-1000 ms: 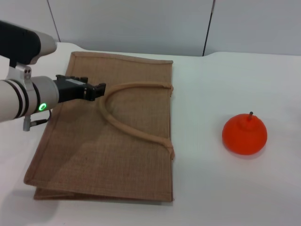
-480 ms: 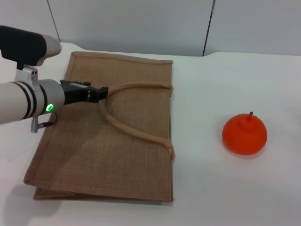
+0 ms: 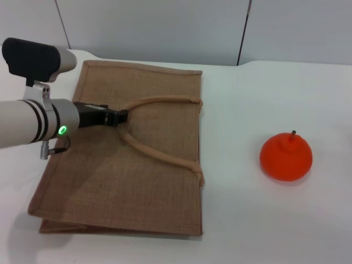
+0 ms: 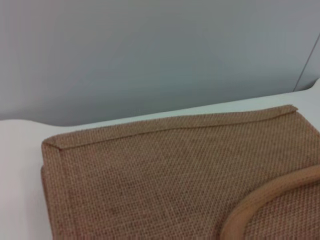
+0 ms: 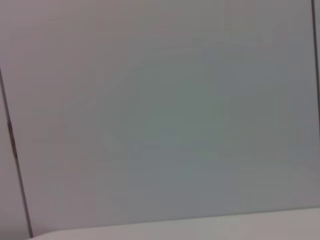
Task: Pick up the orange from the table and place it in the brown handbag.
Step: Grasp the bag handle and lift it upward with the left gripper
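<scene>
The orange (image 3: 286, 155) sits on the white table (image 3: 247, 220) at the right, its stem up, with nothing near it. The brown handbag (image 3: 154, 181) lies flat on the table's left half, its looped handle (image 3: 159, 101) spread over the top face. My left gripper (image 3: 122, 116) reaches in from the left, low over the bag, its tip right at the bend of the handle. In the left wrist view I see the bag's weave (image 4: 165, 175) and a stretch of the handle (image 4: 260, 200). My right gripper is out of view.
A pale grey wall (image 3: 165, 27) runs behind the table's far edge. The right wrist view shows only that wall (image 5: 160, 100) and a strip of table (image 5: 200, 227). Bare tabletop separates the bag from the orange.
My left arm has moved a little lower over the bag, the gripper tip staying at the bend of the handle. The orange and the bag have stayed put.
</scene>
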`<state>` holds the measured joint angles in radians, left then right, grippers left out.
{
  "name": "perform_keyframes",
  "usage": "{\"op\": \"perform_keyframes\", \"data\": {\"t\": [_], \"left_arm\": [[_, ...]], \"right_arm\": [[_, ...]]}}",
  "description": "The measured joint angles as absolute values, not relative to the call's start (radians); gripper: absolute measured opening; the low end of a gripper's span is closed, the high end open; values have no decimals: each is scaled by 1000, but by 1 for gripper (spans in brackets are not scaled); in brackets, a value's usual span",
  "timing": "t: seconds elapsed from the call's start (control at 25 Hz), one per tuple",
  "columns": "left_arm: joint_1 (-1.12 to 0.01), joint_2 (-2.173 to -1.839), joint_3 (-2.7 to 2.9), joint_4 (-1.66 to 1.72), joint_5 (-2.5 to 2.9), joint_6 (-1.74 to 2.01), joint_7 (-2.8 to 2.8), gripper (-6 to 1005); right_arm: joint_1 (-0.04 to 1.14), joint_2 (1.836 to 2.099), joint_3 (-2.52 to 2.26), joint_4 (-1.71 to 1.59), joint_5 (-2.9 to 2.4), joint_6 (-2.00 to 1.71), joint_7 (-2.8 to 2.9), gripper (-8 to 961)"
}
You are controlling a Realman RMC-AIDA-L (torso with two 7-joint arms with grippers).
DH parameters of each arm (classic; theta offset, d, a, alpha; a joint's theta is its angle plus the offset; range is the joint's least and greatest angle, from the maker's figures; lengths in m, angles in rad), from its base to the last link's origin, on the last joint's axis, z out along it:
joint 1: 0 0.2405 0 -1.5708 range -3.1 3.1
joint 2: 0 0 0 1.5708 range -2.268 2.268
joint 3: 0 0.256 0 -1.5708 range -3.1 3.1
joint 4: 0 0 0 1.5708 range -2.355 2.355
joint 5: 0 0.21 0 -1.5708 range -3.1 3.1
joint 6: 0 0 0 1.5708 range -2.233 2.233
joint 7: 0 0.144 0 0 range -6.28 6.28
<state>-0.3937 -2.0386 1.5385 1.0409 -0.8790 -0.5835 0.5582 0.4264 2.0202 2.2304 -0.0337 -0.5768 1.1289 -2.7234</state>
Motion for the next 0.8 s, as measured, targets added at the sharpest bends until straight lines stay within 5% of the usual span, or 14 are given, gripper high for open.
{"op": "perform_keyframes", "data": {"t": [0.8], "left_arm": [[-454, -2037, 1536, 954, -872, -584, 549, 528]], "right_arm": [[426, 2020, 2230, -31, -577, 1126, -2723, 880]]}}
